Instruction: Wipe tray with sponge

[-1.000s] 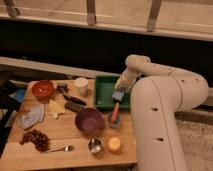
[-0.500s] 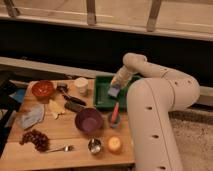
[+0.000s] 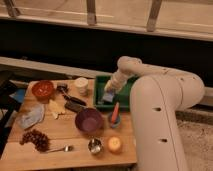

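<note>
Pressing into the green tray, hand closed on the sponge; no readable writing.

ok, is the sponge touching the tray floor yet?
Cannot tell. In the camera view the end effector sits over the green tray with the sponge under it, but no contact or gap shows plainly.

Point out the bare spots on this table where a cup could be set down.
Bare wood on the wooden table lies between grapes and purple bowl, and along the front edge left of the spoon. Crowded: back left, and the green tray, where the gripper is.
</note>
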Controlling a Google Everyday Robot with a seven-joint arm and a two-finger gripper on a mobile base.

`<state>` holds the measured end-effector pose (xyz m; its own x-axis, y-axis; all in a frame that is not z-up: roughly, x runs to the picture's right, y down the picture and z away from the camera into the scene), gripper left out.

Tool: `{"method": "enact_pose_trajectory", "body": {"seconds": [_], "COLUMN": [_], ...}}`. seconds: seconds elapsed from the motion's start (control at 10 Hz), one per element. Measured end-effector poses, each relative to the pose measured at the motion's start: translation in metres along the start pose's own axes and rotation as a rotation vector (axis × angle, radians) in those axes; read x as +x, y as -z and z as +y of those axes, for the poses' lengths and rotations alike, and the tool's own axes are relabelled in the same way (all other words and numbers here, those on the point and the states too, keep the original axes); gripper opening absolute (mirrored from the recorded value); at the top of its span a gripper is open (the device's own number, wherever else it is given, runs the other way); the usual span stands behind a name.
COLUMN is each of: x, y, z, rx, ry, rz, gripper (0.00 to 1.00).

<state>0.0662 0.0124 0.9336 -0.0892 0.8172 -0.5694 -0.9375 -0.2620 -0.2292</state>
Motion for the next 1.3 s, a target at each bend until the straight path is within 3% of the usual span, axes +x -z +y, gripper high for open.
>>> {"method": "enact_pose_trajectory", "body": {"seconds": [0.3, 0.7, 1.0, 1.2, 1.3], "x": [-0.003, -0.054, -0.062, -0.043, -0.026], "y": [0.013, 0.020, 0.003, -0.002, -0.008], "z": [-0.030, -0.042, -0.004, 0.010, 0.019], "rx": [0.014, -0.034, -0.065, -0.068, -0.045], "ry": [-0.066, -0.130, -0.068, -0.026, 0.011], "rz": [-0.024, -0.104, -0.086, -0.057, -0.027], "gripper": [0.00, 0.00, 0.00, 0.00, 0.00]}}
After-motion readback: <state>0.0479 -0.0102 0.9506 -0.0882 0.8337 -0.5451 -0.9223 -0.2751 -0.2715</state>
